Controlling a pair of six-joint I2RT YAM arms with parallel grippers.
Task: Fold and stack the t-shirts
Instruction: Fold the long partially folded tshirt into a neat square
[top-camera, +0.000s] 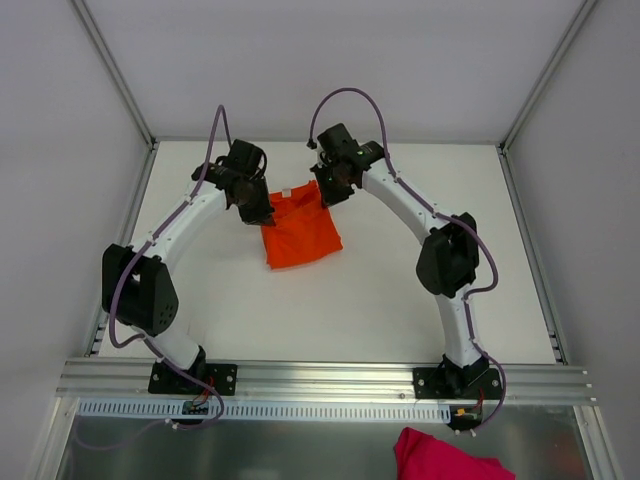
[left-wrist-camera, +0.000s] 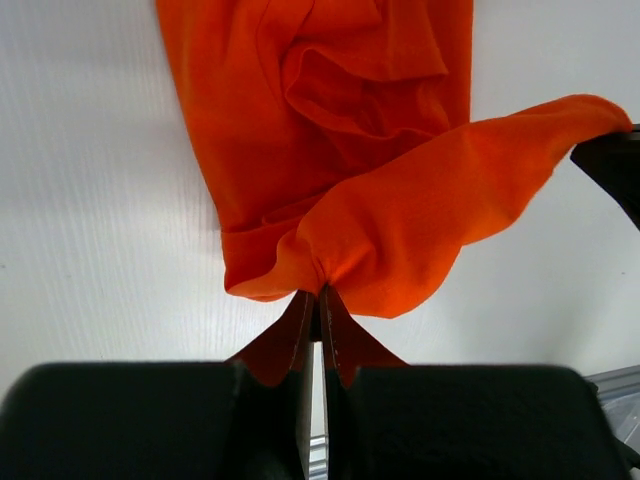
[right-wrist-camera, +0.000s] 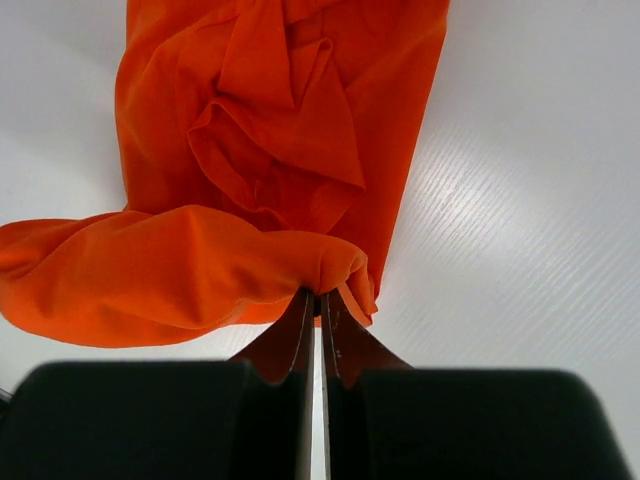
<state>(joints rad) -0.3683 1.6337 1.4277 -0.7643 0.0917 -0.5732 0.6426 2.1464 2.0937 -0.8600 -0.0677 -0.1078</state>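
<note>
Left claw (left-wrist-camera: 318, 297) and right claw (right-wrist-camera: 318, 297) each clamped on far corner of orange t-shirt (top-camera: 300, 238), which lay bunched mid-tabletop (top-camera: 400, 290). Risks: thin pinch could slip; uneven pull would skew fold over wrinkled layers.

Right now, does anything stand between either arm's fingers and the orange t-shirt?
Nothing visible does. The left fingers and the right fingers are each shut on the far edge of the orange t-shirt, one at each end, with the cloth pinched directly between them.
</note>
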